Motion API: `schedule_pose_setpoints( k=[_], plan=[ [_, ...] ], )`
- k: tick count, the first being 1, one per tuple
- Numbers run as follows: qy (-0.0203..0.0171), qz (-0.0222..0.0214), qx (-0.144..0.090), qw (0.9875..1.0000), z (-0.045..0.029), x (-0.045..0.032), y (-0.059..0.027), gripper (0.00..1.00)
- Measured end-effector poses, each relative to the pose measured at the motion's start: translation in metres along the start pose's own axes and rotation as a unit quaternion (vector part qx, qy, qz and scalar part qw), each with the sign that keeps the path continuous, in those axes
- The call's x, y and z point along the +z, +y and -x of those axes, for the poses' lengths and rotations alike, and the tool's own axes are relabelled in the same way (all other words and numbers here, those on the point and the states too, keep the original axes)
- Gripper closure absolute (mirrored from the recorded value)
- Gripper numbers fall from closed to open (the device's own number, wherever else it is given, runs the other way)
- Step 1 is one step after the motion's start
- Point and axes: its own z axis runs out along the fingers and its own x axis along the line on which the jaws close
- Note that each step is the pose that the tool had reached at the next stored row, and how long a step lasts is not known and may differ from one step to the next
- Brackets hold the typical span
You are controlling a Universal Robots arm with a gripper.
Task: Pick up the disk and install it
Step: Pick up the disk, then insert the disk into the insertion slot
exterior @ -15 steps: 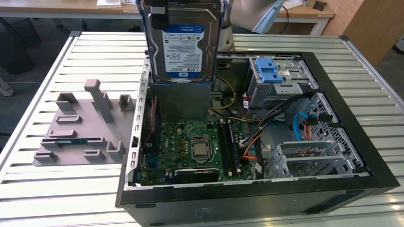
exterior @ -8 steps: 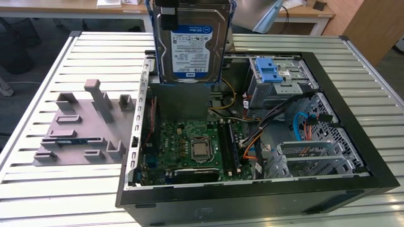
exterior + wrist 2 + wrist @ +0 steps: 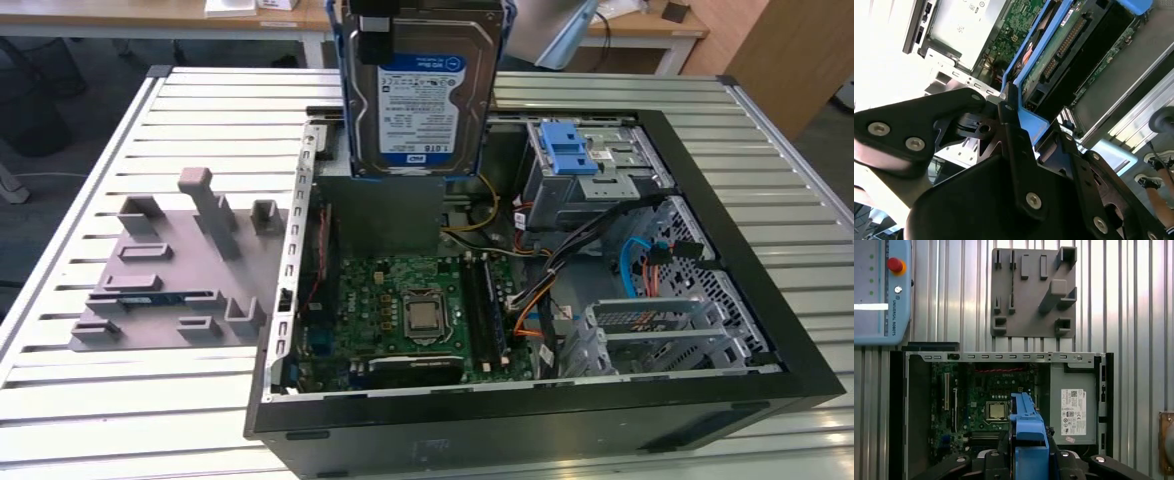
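Exterior view: you had the disk [image 3: 420,90] held upright, label facing the cam, blue rails down both long edges. It hung high over the open PC case [image 3: 534,418], above the grey PSU box [image 3: 387,215], and was not yet in any bay. The silver cage [image 3: 577,165] w/ its blue latch sat inside the case, toward the exterior view's right of the disk. The mobo [image 3: 387,300] w/ its CPU [image 3: 424,316] lay flat on the case floor, nearer the cam than the PSU box. A grey fixture tray [image 3: 174,270] lay on the slatted metal surface [image 3: 120,400], near the case on the exterior view's left.

In the second wrist view your claw [image 3: 1036,117] was clamped on the disk. One of the black fingers [image 3: 1010,112] pressed the blue rail [image 3: 1029,125] at one end. The disk's green circuit-board side & connector strip showed beyond.

In the first wrist view the disk showed edge-on as a blue strip between the claw's black links. Below it lay the mobo, next to the PSU box w/ its white sticker. A pendant [image 3: 879,300] w/ a red button [image 3: 895,264] lay on the surface near a case corner.
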Motion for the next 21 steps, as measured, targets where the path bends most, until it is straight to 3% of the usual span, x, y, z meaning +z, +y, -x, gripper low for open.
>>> schedule_pose_setpoints(
  k=[21],
  plan=[
    [0.0, 0.0, 0.0, 1.0, 0.0002, 0.0004, -0.0294, 0.64]
  ],
)
